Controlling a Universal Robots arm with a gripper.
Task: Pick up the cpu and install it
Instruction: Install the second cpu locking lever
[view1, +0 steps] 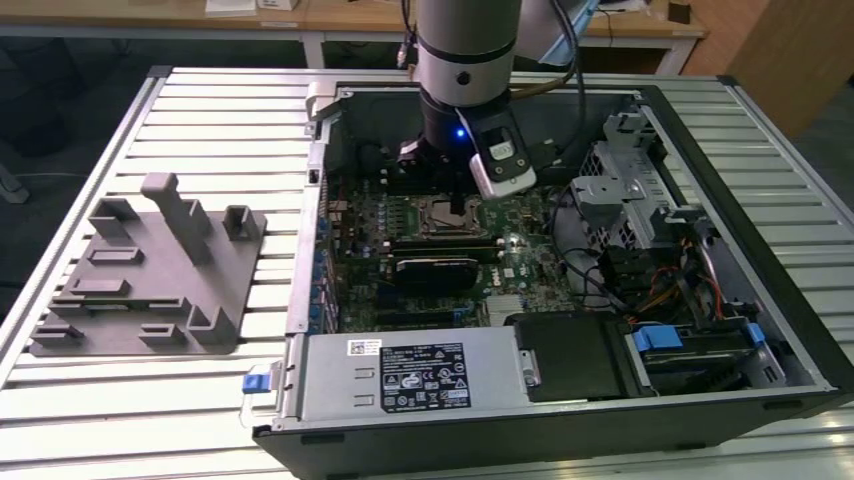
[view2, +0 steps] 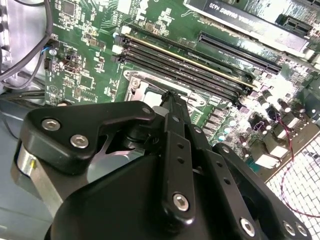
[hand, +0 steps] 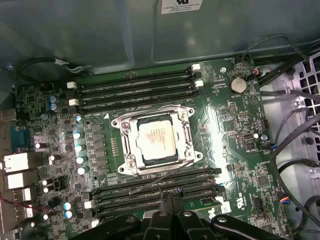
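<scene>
The cpu (hand: 156, 141), a silvery-white square chip, lies flat in the motherboard socket (hand: 125, 150), inside the metal frame. In the first wrist view my gripper (hand: 169, 196) is over the memory slots beside the socket, apart from the chip. Its black fingers are pressed together with nothing between them. In the second wrist view the gripper (view2: 168, 96) reaches toward the socket frame (view2: 136, 84) and hides most of it. In the exterior view the arm hangs over the open computer case, with the gripper (view1: 447, 195) just above the socket (view1: 447, 218).
The open case (view1: 747, 300) lies on a slatted metal table (view1: 200, 130). A grey plastic fixture (view1: 147, 270) stands at the exterior view's left. Inside the case are a power supply (view1: 400, 375), a drive cage (view1: 621, 190), loose cables (view1: 667, 290) and memory slots (hand: 135, 87).
</scene>
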